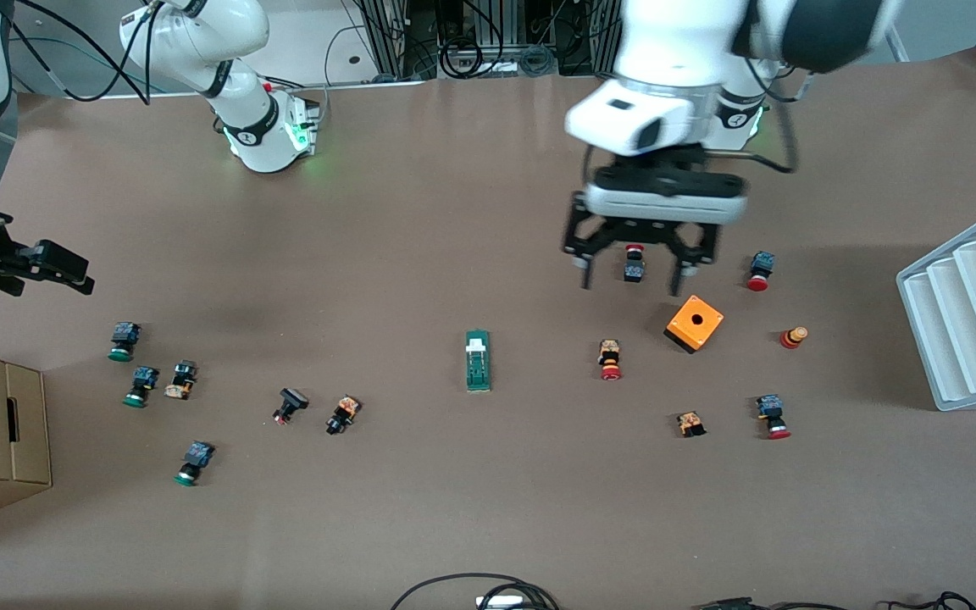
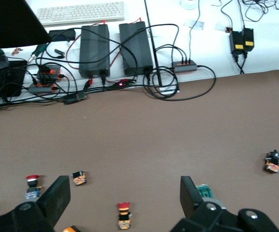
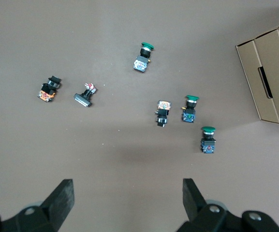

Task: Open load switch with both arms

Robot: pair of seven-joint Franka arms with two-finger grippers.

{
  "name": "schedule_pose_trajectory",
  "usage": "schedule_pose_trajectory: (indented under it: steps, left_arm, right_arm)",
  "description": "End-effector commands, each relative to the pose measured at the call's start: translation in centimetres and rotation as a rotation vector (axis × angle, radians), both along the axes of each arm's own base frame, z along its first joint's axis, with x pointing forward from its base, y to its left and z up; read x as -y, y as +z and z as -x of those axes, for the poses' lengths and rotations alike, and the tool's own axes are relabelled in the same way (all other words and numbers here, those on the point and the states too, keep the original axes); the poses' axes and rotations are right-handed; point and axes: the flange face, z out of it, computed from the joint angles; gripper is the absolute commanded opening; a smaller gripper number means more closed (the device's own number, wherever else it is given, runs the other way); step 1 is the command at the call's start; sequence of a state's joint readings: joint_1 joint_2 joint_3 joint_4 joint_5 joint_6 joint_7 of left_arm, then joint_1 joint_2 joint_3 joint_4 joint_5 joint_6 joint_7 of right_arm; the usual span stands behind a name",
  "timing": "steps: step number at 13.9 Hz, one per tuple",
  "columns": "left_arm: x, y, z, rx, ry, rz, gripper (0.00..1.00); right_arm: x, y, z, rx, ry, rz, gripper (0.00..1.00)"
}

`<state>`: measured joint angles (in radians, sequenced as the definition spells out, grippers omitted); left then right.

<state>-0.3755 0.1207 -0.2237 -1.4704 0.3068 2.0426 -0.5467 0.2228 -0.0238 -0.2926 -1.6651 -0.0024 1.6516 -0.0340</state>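
So far nothing has been grasped, and the approach step is judged to be in hand. The load switch [image 1: 478, 361] lies flat on the brown surface [image 1: 454, 212] near the middle, untouched, with its white piece at the end away from the front camera.

The left hand [image 1: 632, 280] is held in the air with its fingers spread wide and empty, over a small red-capped button [image 1: 634, 263]; the orange cube [image 1: 695, 324] sits at about five o'clock from it, and the switch is found at about eight o'clock, well apart.

The right hand [image 1: 52, 267] is seen at the right arm's end of the surface, also spread wide and holding nothing, above the group of green-capped buttons [image 1: 124, 341]; from there the switch lies at roughly four o'clock.

For the next move, both hands would need to be brought in over the switch, one to steady the green body and the other to work the white piece.
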Motion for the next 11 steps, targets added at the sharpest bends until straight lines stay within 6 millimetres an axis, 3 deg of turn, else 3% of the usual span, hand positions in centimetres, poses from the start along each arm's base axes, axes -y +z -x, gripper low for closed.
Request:
schedule_pose_trajectory:
  steps: [1,2,3,5,6,11]
  left_arm:
    - [-1.9,0.5,0.6,-0.037,-0.020,-0.019,1.00]
    - [-3.2,0.4,-0.2,-0.047,0.005,-0.018,1.00]
    - [-5.9,0.2,-1.6,-0.055,0.049,-0.015,1.00]
    - [-7.4,0.1,-2.1,-0.090,0.024,0.012,1.00]
    - [-9.2,0.0,-2.9,-0.106,0.031,0.018,1.00]
    - [-12.1,-2.7,-3.9,-0.181,0.077,-0.009,1.00]
  right_arm:
    - [0.1,0.6,-0.3,0.008,-0.009,0.030,1.00]
    - [0.1,0.6,-0.3,0.008,-0.009,0.030,1.00]
    - [0.1,0.6,-0.3,0.008,-0.009,0.030,1.00]
    - [0.1,0.6,-0.3,0.008,-0.009,0.030,1.00]
    - [0.1,0.6,-0.3,0.008,-0.009,0.030,1.00]
    - [0.1,0.6,-0.3,0.008,-0.009,0.030,1.00]
